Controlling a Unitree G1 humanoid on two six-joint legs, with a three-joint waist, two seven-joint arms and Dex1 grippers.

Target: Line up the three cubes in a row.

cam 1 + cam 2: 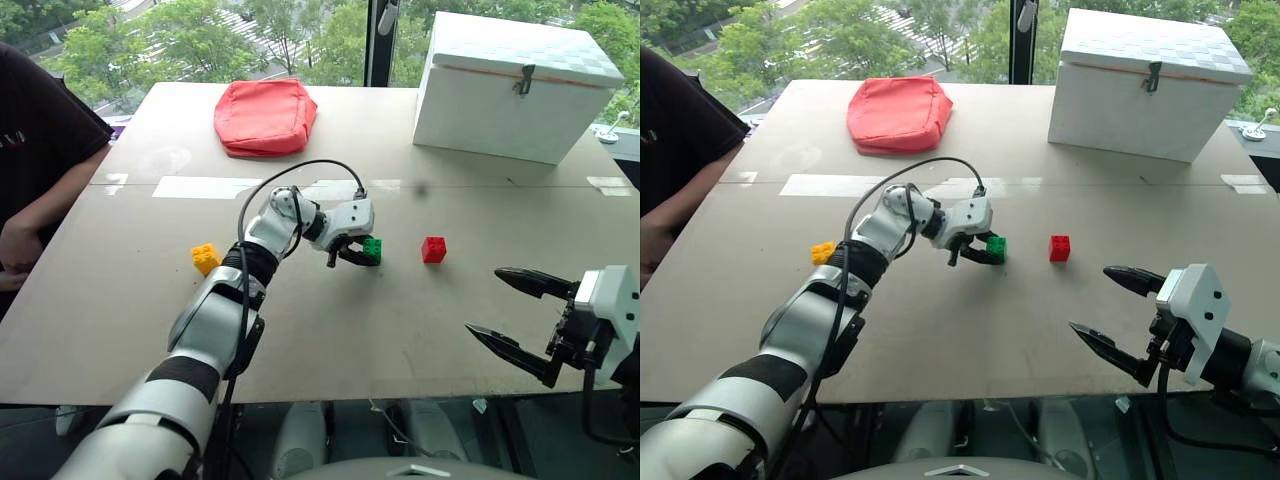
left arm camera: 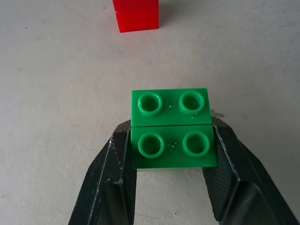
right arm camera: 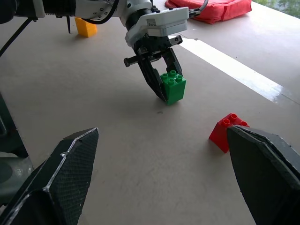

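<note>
At frame centre the left end effector (image 1: 352, 252) grips the green cube (image 1: 372, 249) on the worktop (image 1: 330, 330), red cube (image 1: 433, 249) just right, yellow cube (image 1: 205, 258) far left; the right end effector (image 1: 515, 320) is spread empty

No text, label, brand, number or sign can be read anywhere in these views. The person's dark shirt (image 1: 40, 130) carries a few pale marks on the chest at the left edge of the head views, but they are too small and cut off to make out as letters.
</note>
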